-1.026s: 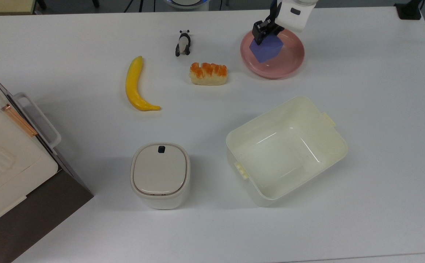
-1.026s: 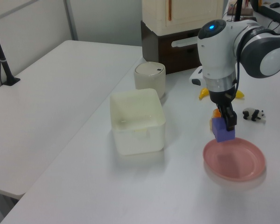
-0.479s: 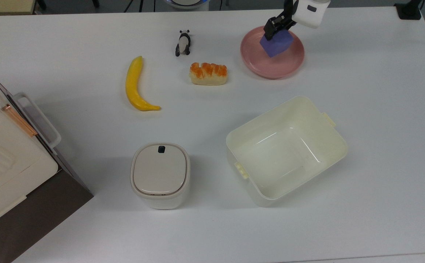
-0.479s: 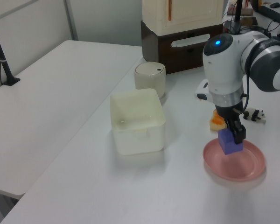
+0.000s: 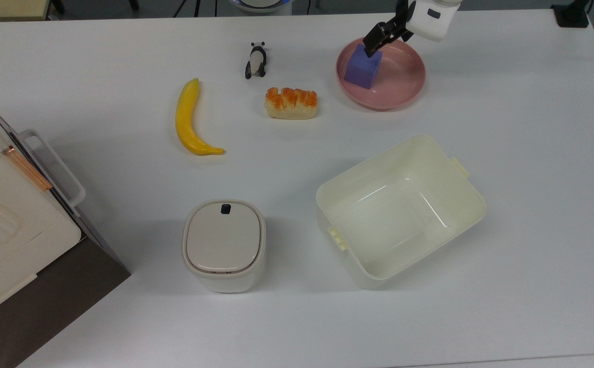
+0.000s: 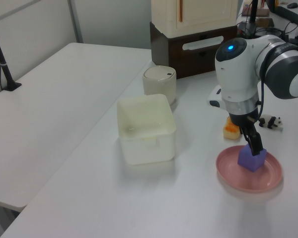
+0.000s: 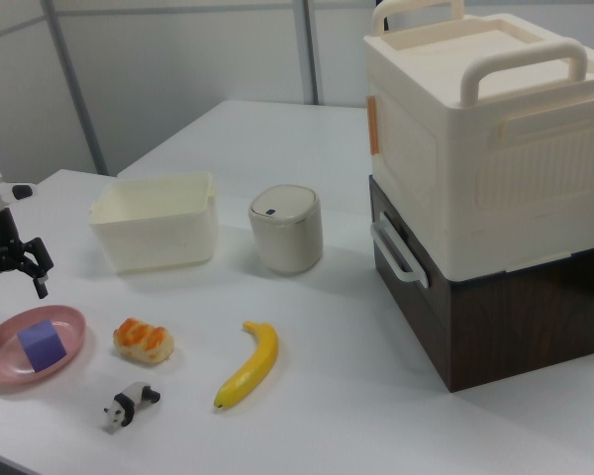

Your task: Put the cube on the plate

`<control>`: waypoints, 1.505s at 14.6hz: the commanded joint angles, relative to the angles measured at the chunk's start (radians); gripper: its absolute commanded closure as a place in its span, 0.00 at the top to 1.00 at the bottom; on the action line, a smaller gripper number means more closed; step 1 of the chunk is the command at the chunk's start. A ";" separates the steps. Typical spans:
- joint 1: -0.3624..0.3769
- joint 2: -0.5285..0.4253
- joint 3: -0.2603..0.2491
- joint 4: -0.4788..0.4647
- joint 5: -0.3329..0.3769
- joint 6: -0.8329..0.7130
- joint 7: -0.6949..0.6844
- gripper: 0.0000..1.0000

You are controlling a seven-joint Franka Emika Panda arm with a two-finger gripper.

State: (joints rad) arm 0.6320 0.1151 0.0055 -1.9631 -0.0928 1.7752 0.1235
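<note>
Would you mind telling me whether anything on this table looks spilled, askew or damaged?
Nothing stands out. The cube sits flat on the plate, off-centre toward the top view's left, with the open gripper just above it. The tub is upright and empty.

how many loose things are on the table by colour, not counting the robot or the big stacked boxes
purple-blue: 1, the cube
pink: 1, the plate
yellow: 1, the banana
orange and tan: 1, the bread piece
black and white: 1, the panda figure
cream: 2, the open tub and the lidded bin
total: 7
</note>
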 commanded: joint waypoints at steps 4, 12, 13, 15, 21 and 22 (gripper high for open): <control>-0.102 -0.025 -0.013 0.116 -0.013 -0.108 0.018 1.00; -0.391 -0.035 -0.018 0.322 -0.015 -0.169 0.019 1.00; -0.418 -0.040 -0.018 0.326 -0.016 -0.166 0.018 1.00; -0.460 -0.061 -0.018 0.328 -0.016 -0.151 0.018 1.00; -0.558 -0.127 -0.019 0.326 0.050 -0.149 0.019 1.00; -0.569 -0.127 -0.021 0.326 0.070 -0.148 0.019 1.00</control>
State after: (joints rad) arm 0.0881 0.0151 -0.0175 -1.6258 -0.0772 1.6395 0.1276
